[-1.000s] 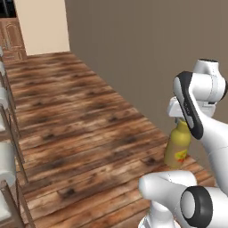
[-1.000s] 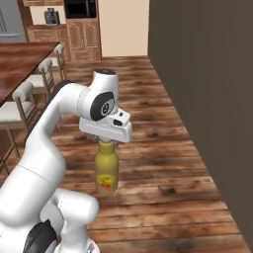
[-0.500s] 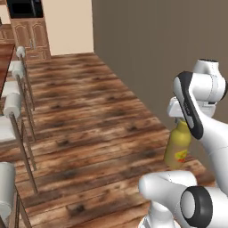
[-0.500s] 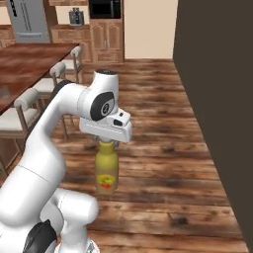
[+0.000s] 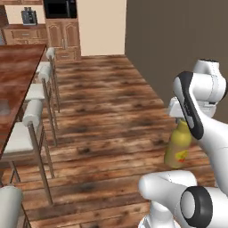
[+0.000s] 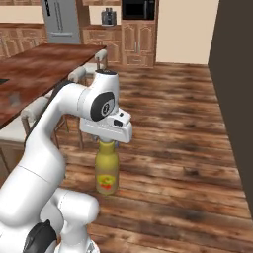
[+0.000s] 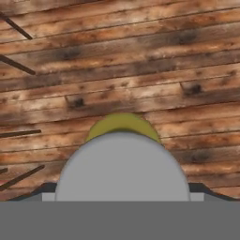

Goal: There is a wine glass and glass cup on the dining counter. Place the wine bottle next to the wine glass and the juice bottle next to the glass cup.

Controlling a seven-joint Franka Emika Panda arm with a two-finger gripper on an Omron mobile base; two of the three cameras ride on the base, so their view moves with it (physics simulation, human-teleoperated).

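- Closest to us, the pincer (image 6: 106, 142) is clamped on the cap of the juice bottle (image 6: 107, 170), which hangs over the wooden floor (image 6: 188, 163).
- Bottle upright, long axis vertical, cap up, red-and-yellow label low on the body.
- Best carried level and slow; it's held only at the top and could swing.
- Farther off, the tabletop (image 6: 39, 64) with its stools (image 5: 31, 129): that's where it belongs.

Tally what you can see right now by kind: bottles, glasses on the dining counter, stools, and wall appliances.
Bottles: 1, the juice bottle, hanging under the gripper over the floor.
Glasses: 1, the glass cup on the dining counter.
Stools: 4, left base view.
Appliances: 3, the black oven, coffee machine, grey fridge.
Total: 9.
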